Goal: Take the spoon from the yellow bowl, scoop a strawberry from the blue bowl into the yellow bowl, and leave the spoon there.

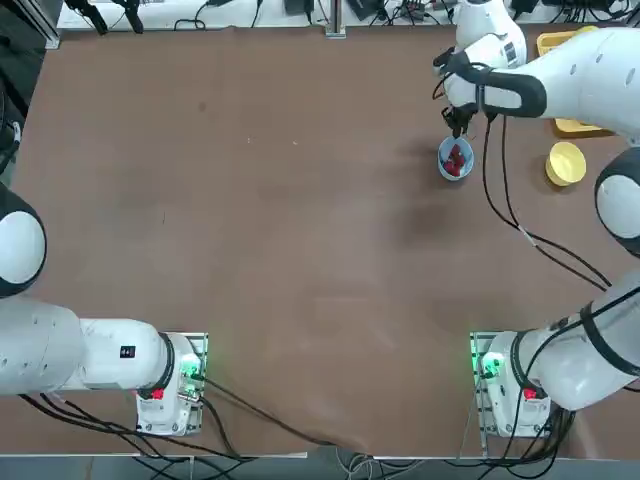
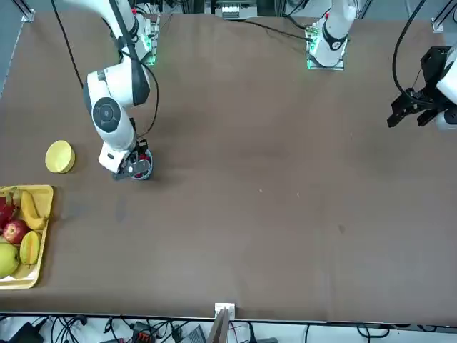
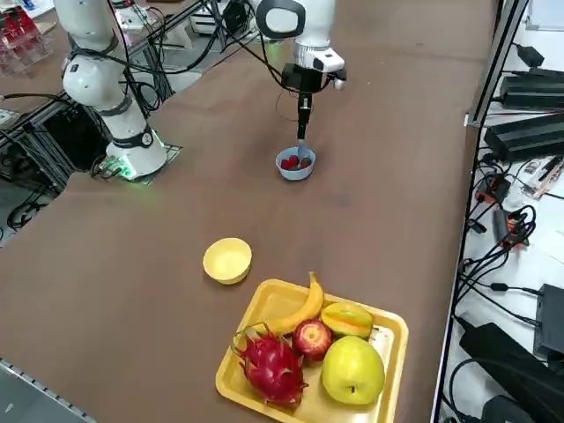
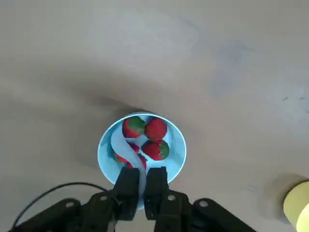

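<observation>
The blue bowl (image 4: 105, 162) holds several red strawberries (image 4: 155, 129). My right gripper (image 4: 142, 181) hangs just above its rim, shut on the handle of the pale spoon (image 4: 123, 145), whose scoop end reaches down among the berries. In the right side view the spoon (image 3: 301, 145) points straight down from the gripper (image 3: 303, 119) into the blue bowl (image 3: 296, 165). The yellow bowl (image 3: 227, 261) stands empty, a short way off toward the robot's right and apart from the blue bowl (image 1: 455, 160). The overhead view shows the yellow bowl (image 1: 565, 163) to the right of the gripper (image 1: 458, 125).
A rectangular yellow tray (image 3: 388, 352) with a banana, an apple, a dragon fruit and other fruit lies beyond the yellow bowl, near the table's right edge. Cables hang from the right arm over the table (image 1: 300, 250).
</observation>
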You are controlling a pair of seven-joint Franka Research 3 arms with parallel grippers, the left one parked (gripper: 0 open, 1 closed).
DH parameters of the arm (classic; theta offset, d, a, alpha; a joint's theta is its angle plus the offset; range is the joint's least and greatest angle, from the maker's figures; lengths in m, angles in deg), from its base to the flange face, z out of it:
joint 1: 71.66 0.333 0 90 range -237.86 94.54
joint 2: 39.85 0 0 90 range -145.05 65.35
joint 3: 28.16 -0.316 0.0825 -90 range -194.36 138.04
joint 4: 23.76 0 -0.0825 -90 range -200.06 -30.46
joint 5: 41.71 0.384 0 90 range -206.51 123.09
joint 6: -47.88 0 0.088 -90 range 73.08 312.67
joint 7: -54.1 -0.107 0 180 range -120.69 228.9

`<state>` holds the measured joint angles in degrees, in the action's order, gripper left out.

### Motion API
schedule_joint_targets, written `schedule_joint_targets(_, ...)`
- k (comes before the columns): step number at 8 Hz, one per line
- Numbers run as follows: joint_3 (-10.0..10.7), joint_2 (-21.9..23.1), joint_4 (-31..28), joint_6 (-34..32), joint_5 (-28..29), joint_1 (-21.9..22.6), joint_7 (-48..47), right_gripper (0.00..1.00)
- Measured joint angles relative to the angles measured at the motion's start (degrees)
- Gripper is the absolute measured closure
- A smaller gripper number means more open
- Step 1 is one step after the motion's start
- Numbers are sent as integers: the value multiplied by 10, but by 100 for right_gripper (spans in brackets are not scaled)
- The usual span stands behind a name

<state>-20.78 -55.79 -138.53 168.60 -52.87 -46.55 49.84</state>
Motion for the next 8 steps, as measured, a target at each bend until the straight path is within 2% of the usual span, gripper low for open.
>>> schedule_joint_targets(5,-2,-8,3,-9,-27,7,-88,89)
schedule_joint_targets(8,-5,-24,27,-65,-68,37,-159,89)
